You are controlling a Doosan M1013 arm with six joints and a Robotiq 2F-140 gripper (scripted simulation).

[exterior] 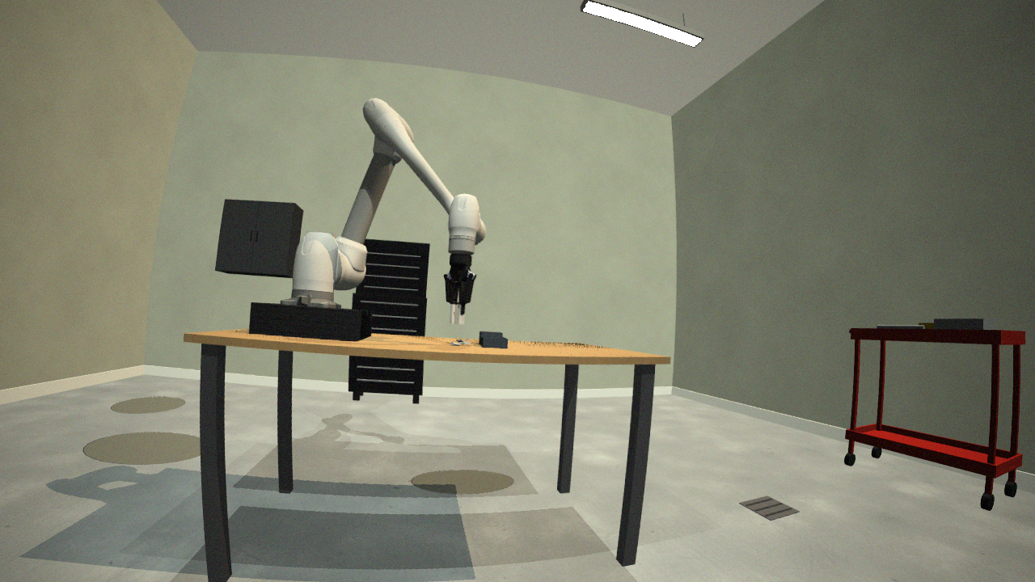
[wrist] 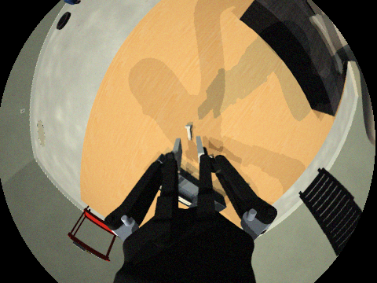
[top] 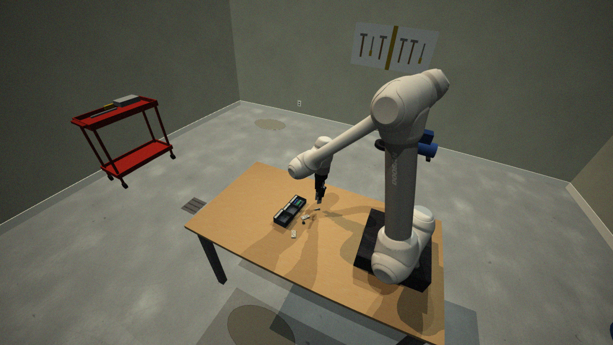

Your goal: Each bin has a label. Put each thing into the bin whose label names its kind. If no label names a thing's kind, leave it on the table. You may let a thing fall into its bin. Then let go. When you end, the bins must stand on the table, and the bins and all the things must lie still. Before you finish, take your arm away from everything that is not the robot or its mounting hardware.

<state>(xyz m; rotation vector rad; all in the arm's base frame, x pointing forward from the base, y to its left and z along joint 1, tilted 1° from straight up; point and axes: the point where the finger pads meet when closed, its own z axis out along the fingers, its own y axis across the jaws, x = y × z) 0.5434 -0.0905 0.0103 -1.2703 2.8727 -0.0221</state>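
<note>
A black row of bins stands on the wooden table; its far compartment holds green and blue things. The labels are too small to read. Beside the bins lie a small grey piece, a pale piece, a small dark piece and a white dotted tile. My gripper hangs just above the table, right of the bins and over the small grey piece. In the wrist view the fingers stand a narrow gap apart with nothing between them, and a small pale piece lies on the table just beyond the tips.
The robot's black base plate sits on the table's right part. In the side view the gripper hangs left of the bins. A red cart stands off on the floor, far from the table.
</note>
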